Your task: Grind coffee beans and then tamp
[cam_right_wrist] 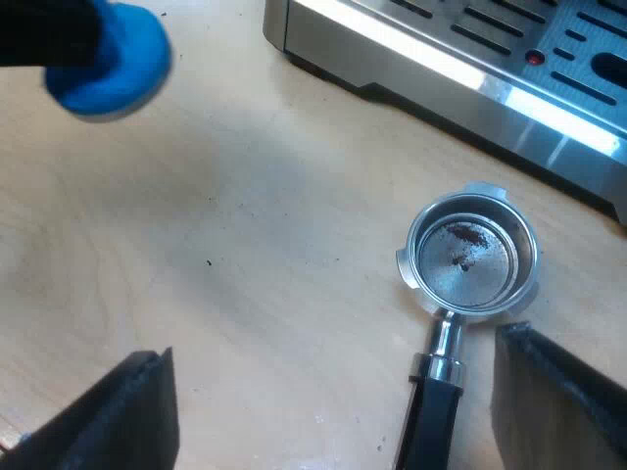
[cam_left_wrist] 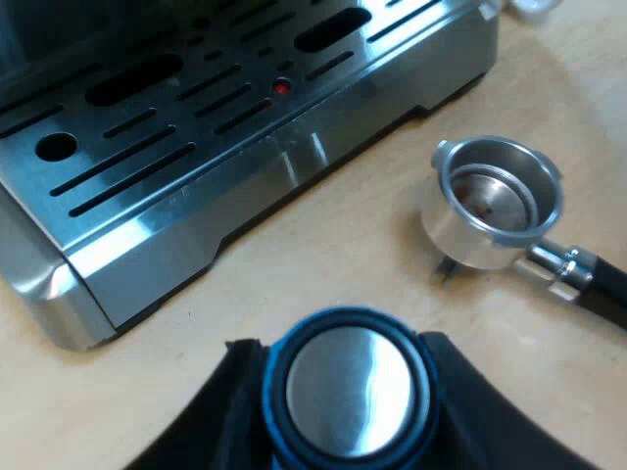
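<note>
Left gripper [cam_left_wrist: 348, 416]: black fingers [cam_left_wrist: 220, 411] clamped on the round blue tamper [cam_left_wrist: 355, 390], its polished steel face turned to the lens, near the brushed-steel espresso machine [cam_left_wrist: 245, 137]. The round metal holder [cam_left_wrist: 490, 201] lies loose on the pale wooden table [cam_left_wrist: 323, 264], nearly bare inside, so I'd say grinding and tamping are both to come. Right gripper [cam_right_wrist: 333, 352], fingers wide apart, hovers over the holder's dark handle [cam_right_wrist: 431, 421]. Its view looks straight down on a few grounds that the left view barely hints at.

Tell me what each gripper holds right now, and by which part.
Left gripper grips the blue, metal-faced round tamper by its blue sides. Right gripper, open over the dark-handled metal holder, holds nothing.
</note>
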`<control>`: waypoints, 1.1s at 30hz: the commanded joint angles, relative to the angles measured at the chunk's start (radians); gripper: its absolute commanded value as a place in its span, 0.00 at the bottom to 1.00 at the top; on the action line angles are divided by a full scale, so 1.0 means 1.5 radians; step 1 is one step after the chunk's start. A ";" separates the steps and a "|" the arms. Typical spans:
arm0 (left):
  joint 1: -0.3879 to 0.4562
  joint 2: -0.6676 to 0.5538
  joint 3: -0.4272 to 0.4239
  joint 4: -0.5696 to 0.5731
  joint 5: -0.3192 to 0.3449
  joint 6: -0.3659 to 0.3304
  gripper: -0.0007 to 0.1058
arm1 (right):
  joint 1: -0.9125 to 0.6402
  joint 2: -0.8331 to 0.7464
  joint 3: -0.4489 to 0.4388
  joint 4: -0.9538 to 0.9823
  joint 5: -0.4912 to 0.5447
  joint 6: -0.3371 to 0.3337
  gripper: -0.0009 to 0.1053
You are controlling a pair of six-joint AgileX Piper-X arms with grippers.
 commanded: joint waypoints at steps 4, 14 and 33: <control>-0.003 -0.072 -0.023 0.084 -0.001 -0.007 0.01 | -0.014 -0.005 -0.003 0.006 0.003 -0.010 0.64; -0.003 -0.092 -0.052 0.152 -0.001 -0.005 0.01 | -0.093 -0.042 0.051 -0.010 -0.056 -0.058 0.64; -0.003 -0.092 -0.160 0.241 -0.001 -0.002 0.01 | -0.093 -0.329 0.219 -0.035 -0.011 -0.083 0.64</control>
